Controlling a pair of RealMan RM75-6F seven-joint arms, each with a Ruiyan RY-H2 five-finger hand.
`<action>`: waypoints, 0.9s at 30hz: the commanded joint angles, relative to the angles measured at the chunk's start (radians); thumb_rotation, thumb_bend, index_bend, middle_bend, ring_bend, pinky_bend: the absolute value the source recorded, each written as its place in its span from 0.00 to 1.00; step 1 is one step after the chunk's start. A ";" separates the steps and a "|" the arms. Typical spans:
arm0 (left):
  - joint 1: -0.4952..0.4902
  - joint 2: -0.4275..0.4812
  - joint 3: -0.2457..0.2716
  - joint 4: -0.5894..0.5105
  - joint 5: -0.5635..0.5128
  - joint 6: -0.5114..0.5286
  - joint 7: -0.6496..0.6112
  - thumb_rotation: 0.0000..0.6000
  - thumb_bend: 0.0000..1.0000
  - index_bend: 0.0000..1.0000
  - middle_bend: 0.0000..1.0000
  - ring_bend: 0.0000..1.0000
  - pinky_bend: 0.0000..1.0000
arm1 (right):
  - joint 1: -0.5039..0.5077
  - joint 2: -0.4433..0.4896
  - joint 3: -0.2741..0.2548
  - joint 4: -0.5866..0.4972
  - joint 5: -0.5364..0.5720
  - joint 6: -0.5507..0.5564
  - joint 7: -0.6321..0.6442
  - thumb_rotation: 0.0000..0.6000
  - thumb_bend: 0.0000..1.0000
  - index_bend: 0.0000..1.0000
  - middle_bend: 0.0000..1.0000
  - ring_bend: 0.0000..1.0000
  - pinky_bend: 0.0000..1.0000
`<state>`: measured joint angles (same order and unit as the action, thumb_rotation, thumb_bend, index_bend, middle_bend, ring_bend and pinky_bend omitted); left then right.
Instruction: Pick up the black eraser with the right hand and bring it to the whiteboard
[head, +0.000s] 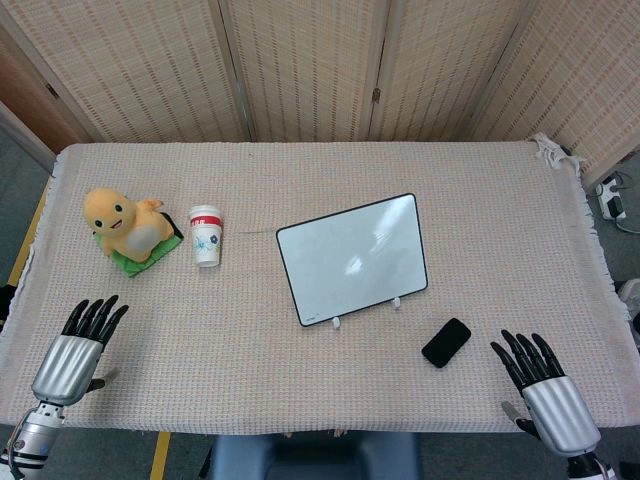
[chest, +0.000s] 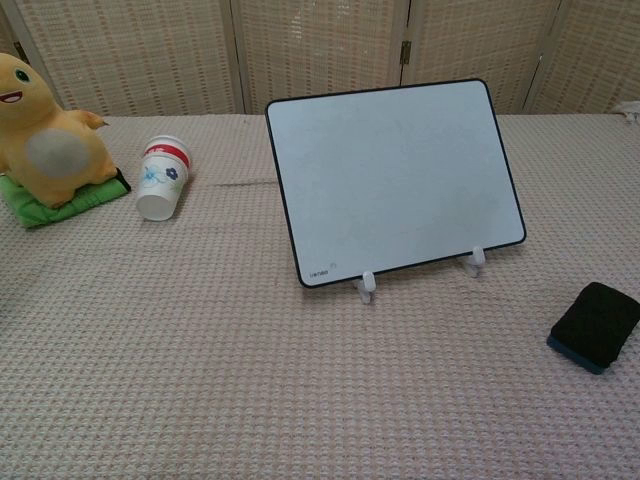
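Note:
The black eraser (head: 446, 342) lies flat on the tablecloth, front right of the whiteboard; the chest view shows the eraser (chest: 595, 326) with a blue underside at the right edge. The whiteboard (head: 352, 258) leans back on two small white feet mid-table, also filling the chest view's centre as the whiteboard (chest: 395, 178). My right hand (head: 545, 388) hovers over the table's front right corner, fingers spread, holding nothing, a short way right of the eraser. My left hand (head: 78, 346) hovers open over the front left corner. Neither hand appears in the chest view.
A yellow plush toy (head: 128, 223) sits on a green cloth at the left, with a white paper cup (head: 206, 236) beside it. A woven screen stands behind the table. Cables lie on the floor past the right edge.

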<state>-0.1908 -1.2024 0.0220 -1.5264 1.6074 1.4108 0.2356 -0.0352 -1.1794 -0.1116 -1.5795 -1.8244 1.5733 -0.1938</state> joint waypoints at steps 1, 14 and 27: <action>-0.001 -0.001 0.000 0.000 -0.002 -0.002 0.000 1.00 0.12 0.00 0.00 0.00 0.00 | 0.002 0.001 0.002 0.001 0.004 -0.005 -0.004 1.00 0.25 0.00 0.00 0.00 0.00; -0.028 -0.007 -0.010 0.006 -0.013 -0.045 -0.010 1.00 0.12 0.00 0.00 0.00 0.00 | 0.091 0.020 0.073 -0.060 0.183 -0.227 -0.223 1.00 0.25 0.02 0.00 0.00 0.00; -0.024 0.004 0.000 0.006 0.022 -0.013 -0.042 1.00 0.13 0.00 0.00 0.00 0.00 | 0.224 -0.029 0.147 -0.233 0.423 -0.430 -0.699 1.00 0.25 0.22 0.00 0.00 0.00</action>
<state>-0.2158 -1.1965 0.0209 -1.5255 1.6235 1.3932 0.2010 0.1471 -1.1828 0.0082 -1.7801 -1.4593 1.1877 -0.8236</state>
